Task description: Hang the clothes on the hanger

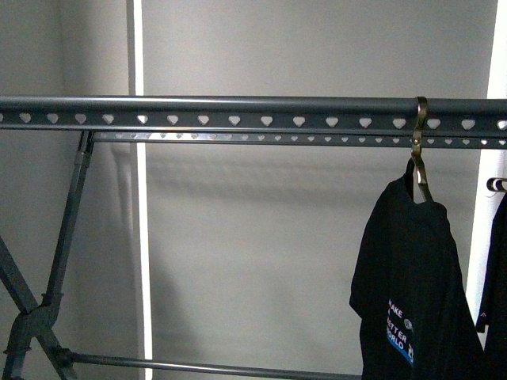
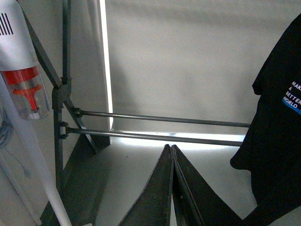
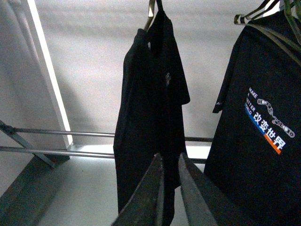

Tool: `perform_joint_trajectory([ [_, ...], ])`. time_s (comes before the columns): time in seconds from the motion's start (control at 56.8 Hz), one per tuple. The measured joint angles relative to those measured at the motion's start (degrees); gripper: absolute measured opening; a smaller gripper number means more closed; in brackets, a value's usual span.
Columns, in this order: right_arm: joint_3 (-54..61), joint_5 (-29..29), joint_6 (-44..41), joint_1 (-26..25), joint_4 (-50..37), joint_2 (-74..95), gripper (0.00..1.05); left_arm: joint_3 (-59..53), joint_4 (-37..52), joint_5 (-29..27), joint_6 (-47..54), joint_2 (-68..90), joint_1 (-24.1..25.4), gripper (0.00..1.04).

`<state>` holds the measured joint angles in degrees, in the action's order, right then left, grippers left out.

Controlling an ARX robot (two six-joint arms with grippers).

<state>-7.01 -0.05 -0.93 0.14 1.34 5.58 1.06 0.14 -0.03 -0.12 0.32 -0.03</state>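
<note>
The black T-shirt with white print and a blue stripe hangs by a brass hook from the hanger's rail, near its right end. Neither gripper shows in the front view. In the left wrist view my left gripper is shut on nothing, low and apart from the T-shirt. In the right wrist view my right gripper is open. The T-shirt hangs edge-on just beyond its tips, and black cloth shows through the gap.
A second dark garment hangs further right on a striped hanger; the right wrist view shows its printed chest. A white and red vacuum cleaner stands by the rack's crossed legs. Low cross bars run behind.
</note>
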Motion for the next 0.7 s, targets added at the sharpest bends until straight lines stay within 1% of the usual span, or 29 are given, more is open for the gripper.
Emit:
perform_joint_trajectory([
  [0.053,1.01,-0.02,0.04,0.0,-0.07,-0.44,0.01,0.0,0.0,0.0,0.02,0.0,0.0,0.04],
  [0.088,1.53,-0.02,0.13,0.0,-0.2,-0.77,0.03,0.0,0.0,0.0,0.0,0.0,0.0,0.04],
  [0.581,6.64,0.0,0.17,-0.02,-1.14,-5.33,0.02,0.0,0.0,0.0,0.0,-0.04,0.0,0.04],
  [0.599,6.64,0.0,0.15,-0.02,-1.14,-5.33,0.04,0.0,0.0,0.0,0.0,-0.04,0.0,0.04],
  [0.652,6.64,0.0,0.17,-0.02,-1.14,-5.33,0.14,0.0,0.0,0.0,-0.04,-0.04,0.0,0.04],
  [0.705,6.64,-0.02,0.17,-0.02,-1.14,-5.33,0.23,0.0,0.0,0.0,0.0,-0.04,0.0,0.13],
])
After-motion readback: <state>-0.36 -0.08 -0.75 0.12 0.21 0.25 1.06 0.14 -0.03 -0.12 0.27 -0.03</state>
